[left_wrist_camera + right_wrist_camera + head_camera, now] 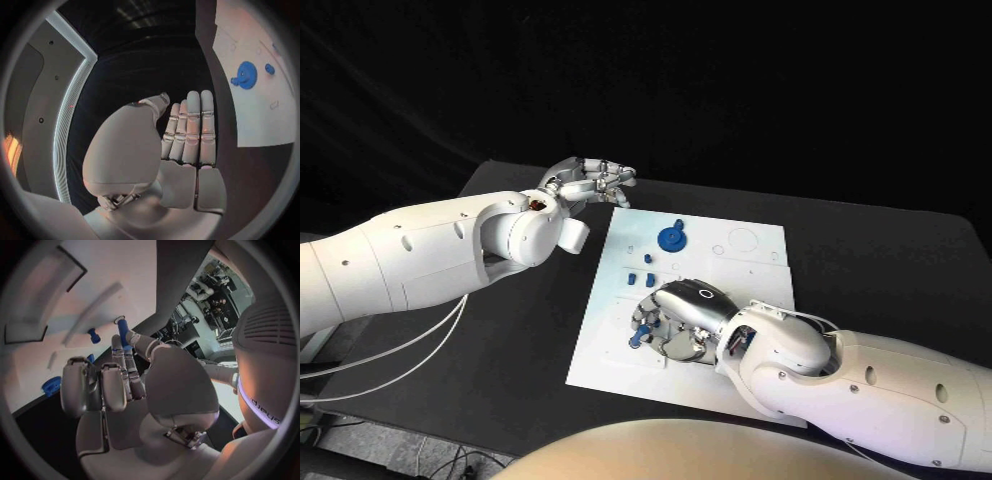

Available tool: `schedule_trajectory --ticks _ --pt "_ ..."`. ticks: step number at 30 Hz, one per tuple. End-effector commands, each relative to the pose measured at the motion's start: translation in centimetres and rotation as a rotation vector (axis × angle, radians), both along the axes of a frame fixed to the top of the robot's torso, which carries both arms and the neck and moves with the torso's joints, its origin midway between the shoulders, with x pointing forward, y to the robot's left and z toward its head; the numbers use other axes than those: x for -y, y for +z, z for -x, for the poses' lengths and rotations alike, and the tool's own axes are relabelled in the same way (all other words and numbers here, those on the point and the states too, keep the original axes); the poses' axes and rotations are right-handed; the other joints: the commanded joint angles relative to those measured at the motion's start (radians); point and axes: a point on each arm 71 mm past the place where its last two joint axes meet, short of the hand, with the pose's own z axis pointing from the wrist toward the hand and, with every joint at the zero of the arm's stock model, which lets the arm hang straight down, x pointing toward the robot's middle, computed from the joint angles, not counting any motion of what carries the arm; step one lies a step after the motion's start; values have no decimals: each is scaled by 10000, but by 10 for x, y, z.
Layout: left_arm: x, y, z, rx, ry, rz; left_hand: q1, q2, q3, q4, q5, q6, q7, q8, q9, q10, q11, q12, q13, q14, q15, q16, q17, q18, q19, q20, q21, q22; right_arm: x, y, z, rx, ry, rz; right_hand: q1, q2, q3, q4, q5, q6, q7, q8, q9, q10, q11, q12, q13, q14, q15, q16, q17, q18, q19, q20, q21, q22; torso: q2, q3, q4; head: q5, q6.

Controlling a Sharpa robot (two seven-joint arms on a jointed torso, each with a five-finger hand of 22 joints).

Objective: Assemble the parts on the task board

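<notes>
Pinching a slim blue peg (122,331) between thumb and fingertips, the right robot hand (678,320) hangs over the near part of the white task board (747,290), though whether the peg touches the board is hard to tell. Farther along the board lie a blue gear (674,238) and small blue pieces (648,264). Off the board's far left corner, the left robot hand (589,182) hovers over the black counter (877,250), fingers straight and pressed together, holding nothing.

Robotics lab: black table (877,250), dark backdrop.

Blue parts (672,238), white task board (754,262), blk table (877,250)
</notes>
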Motion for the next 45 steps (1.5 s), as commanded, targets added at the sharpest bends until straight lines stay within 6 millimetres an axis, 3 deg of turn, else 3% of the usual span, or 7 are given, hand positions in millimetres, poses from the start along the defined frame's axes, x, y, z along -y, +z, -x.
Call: schedule_trajectory --ticks 1,24,29,33,35,45 --pt "3 1 0 45 -199 94 -4 109 -58 -17 12 -35 -16 -35 1 -97 -2 10 -10 -13 46 -51 13 41 87 11 -58 -16 -2 -3 1 164 115 314 144 60 2 -57 39 36 8 182 309 50 -95 22 19 299 -48 17 -8 -38 -38 -48 -32 1426 6 -6 9 10 -11" --pt "1 1 0 8 -182 74 -9 121 -73 -7 13 -36 -17 -33 3 -103 -3 18 -11 -15 46 -59 20 41 96 12 -78 -30 -13 -10 7 774 236 1360 82 -1 -3 -87 38 -28 34 188 331 44 -70 -16 21 285 -26 -7 -70 -21 -73 -34 -116 1395 -7 -11 8 10 -61" --pt "1 1 0 6 -173 69 -9 121 -73 -7 13 -36 -17 -33 3 -103 -3 18 -11 -15 46 -59 20 41 96 12 -78 -30 -14 -9 9 727 352 1285 -209 -320 -60 -64 176 -451 181 -57 234 -101 45 -143 6 273 67 -13 -88 -5 -123 28 -225 1361 -8 -11 3 1 -78" --pt "1 1 0 5 -172 67 -9 121 -73 -7 13 -36 -17 -33 3 -103 -3 18 -11 -15 46 -59 20 41 96 12 -78 -30 -15 -9 10 670 406 1164 -780 -936 -444 158 509 -1028 276 -455 66 -350 171 -285 -14 261 183 2 -85 17 -174 141 -346 1323 -10 -10 2 1 -69" --pt "1 1 0 5 -170 67 -9 121 -73 -7 13 -36 -17 -33 3 -103 -3 18 -11 -15 46 -59 20 41 96 12 -78 -30 -15 -8 10 671 396 1076 -860 -1043 -557 211 529 -1159 263 -553 28 -468 180 -326 -19 254 190 1 -101 27 -188 158 -384 1311 -10 -9 3 -6 -61" --pt "0 1 0 -10 -149 52 -9 121 -73 -7 13 -36 -17 -33 3 -103 -3 18 -11 -15 46 -59 20 41 96 12 -78 -30 -12 -2 9 799 51 174 -837 -1123 -737 276 542 -1543 253 -814 -64 -569 145 -295 10 239 164 -4 -143 51 -218 156 -481 1280 -6 -3 -1 -15 -39"
